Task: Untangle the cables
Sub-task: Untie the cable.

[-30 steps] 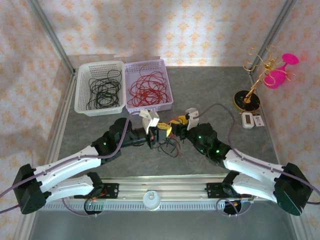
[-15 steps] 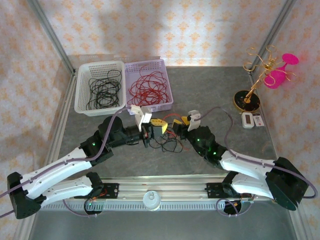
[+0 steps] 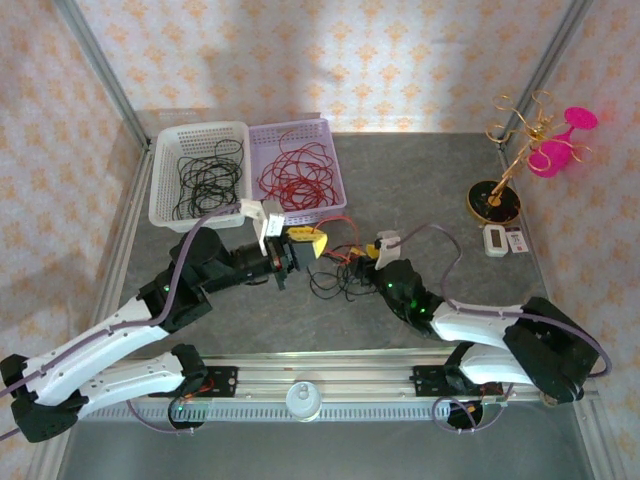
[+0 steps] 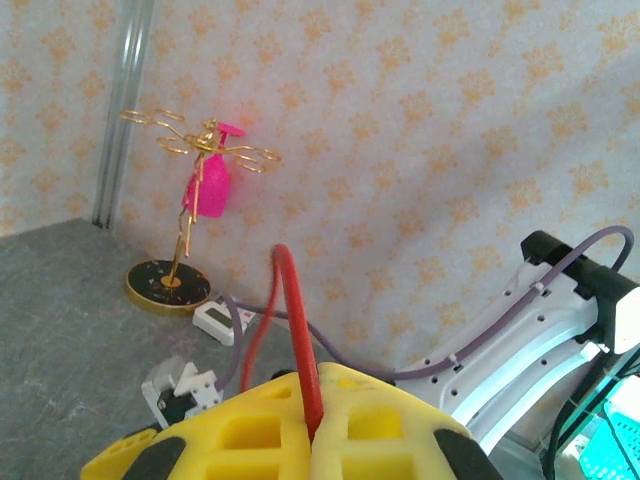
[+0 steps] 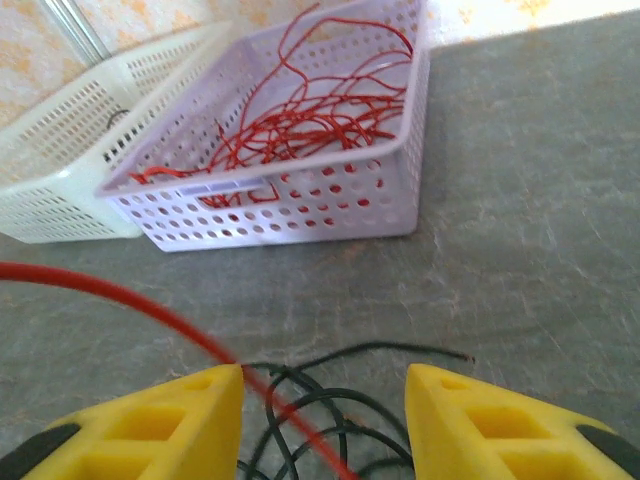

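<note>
Well, my left gripper pinches a red cable; the right gripper stands spread over the tangle, at 5 o'clock from the lilac basket. If I pull toward 11 o'clock with nothing pinned, it may cinch tight.

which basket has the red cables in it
The lilac basket, the right-hand one of the pair, holds the red cables. The white basket beside it holds black cables.

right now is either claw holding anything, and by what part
Left claw is shut on a red cable, pinching the thin strand itself. Right claw is open, holding nothing.
</note>
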`<state>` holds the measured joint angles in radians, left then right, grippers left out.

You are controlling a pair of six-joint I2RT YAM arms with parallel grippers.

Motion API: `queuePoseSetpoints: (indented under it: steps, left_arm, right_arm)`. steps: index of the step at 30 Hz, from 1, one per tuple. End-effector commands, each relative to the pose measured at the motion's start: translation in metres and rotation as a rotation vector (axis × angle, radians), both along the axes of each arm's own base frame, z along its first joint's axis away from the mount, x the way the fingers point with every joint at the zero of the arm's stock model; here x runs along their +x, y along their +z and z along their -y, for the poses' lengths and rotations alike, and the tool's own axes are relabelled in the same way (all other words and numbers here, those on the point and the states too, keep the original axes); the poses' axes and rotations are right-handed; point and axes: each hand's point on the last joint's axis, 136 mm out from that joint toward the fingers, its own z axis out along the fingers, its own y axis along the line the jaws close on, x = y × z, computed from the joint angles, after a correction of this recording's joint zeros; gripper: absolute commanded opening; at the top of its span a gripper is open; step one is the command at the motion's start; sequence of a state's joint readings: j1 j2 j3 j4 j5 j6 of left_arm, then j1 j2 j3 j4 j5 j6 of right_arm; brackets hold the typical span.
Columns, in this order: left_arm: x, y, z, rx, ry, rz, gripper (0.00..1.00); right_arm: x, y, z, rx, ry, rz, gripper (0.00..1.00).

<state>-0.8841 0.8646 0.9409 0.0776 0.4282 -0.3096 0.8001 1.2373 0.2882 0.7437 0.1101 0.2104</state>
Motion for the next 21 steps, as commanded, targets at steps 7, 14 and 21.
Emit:
queuePoseSetpoints:
  steps: [7, 14, 21]
  left_arm:
    - [-0.006, 0.067, -0.025, -0.046, 0.077, 0.081, 0.0]
    - [0.001, 0.081, -0.024, -0.046, 0.11, 0.107, 0.0]
    - [0.014, 0.07, -0.019, 0.0, 0.153, 0.107, 0.0]
  right_arm:
    - [0.009, -0.009, 0.02, 0.079, -0.082, -0.023, 0.46]
    - [-0.005, -0.01, 0.01, 0.095, 0.057, -0.089, 0.52]
    - [-0.04, 0.087, 0.017, 0.167, 0.192, 0.173, 0.71]
